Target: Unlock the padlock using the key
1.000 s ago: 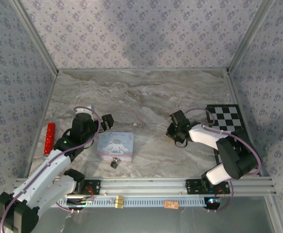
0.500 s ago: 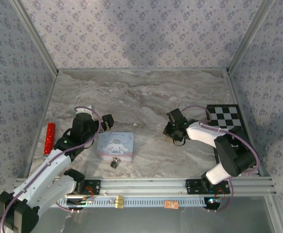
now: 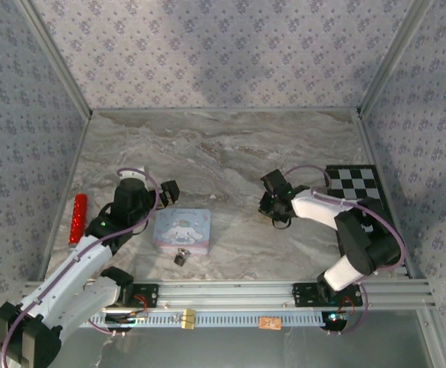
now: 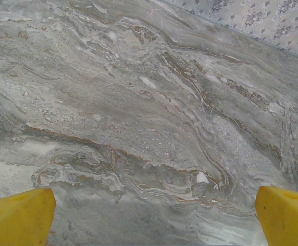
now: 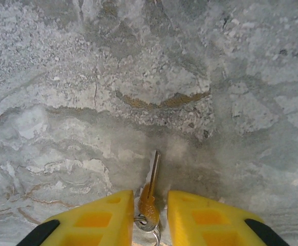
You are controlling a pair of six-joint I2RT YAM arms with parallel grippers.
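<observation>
The key [image 5: 153, 179] is brass-coloured with a silver ring. It stands on its edge on the marble, its head between the yellow fingers of my right gripper [image 5: 150, 205]. The jaws are narrowly apart, with a thin gap showing beside the key, mostly on the right. This gripper [image 3: 273, 207] is low on the table right of centre. The padlock [image 3: 182, 256], tiny and dark, lies near the front edge just below the pastel tin [image 3: 182, 230]. My left gripper [image 4: 154, 218] is open wide over bare marble, and it hovers [image 3: 165, 192] just beyond the tin's far left corner.
A red cylinder [image 3: 78, 217] lies by the left wall. A black-and-white checkerboard [image 3: 355, 184] sits at the right edge. Patterned walls close three sides, and a metal rail [image 3: 231, 291] runs along the front.
My right gripper has shifted slightly to the left and away from the front. The left arm, tin and padlock have not moved.
</observation>
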